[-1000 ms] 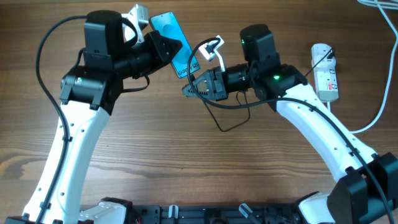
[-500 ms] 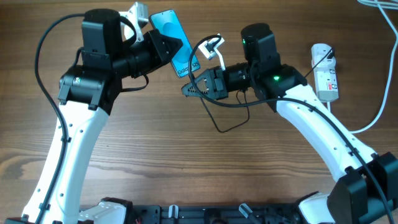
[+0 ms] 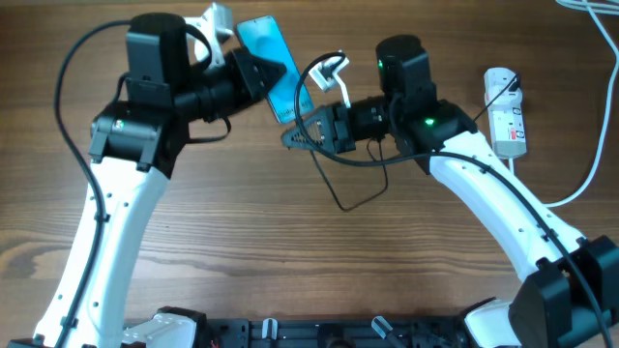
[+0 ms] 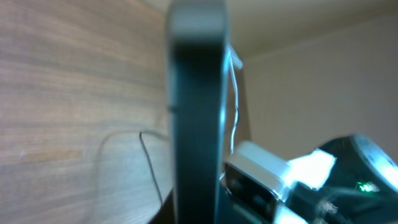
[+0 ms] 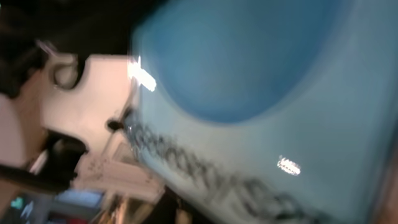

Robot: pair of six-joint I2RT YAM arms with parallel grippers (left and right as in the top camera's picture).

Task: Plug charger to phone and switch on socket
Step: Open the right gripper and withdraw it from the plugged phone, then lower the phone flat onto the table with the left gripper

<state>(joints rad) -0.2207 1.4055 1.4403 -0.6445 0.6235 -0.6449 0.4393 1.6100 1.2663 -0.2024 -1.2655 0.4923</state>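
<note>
**Phone held aloft, right claw at its lower end**

The left claw [image 3: 265, 77] is clamped tight on the phone [image 3: 263, 43]. It holds the phone off the desk [image 3: 242, 251] near the 12 o'clock edge, tilted, with the blue screen facing up and the "Galaxy" end pointing toward 5 o'clock. In the left wrist view the phone appears edge-on as a dark blurred bar.

The right claw [image 3: 293, 137] sits just beside that lower end, on its 5 o'clock side. Its own camera is filled by the blurred blue screen, and this claw is slightly open and still opening.

The charger [image 3: 338, 196], a thin black cable, loops on the desk below the right claw. Whether its tip is in the phone cannot be told.

The socket [image 3: 507, 116] lies at 2 o'clock, well apart from both claws, with a white cable [image 3: 590, 179] curving past it.
</note>
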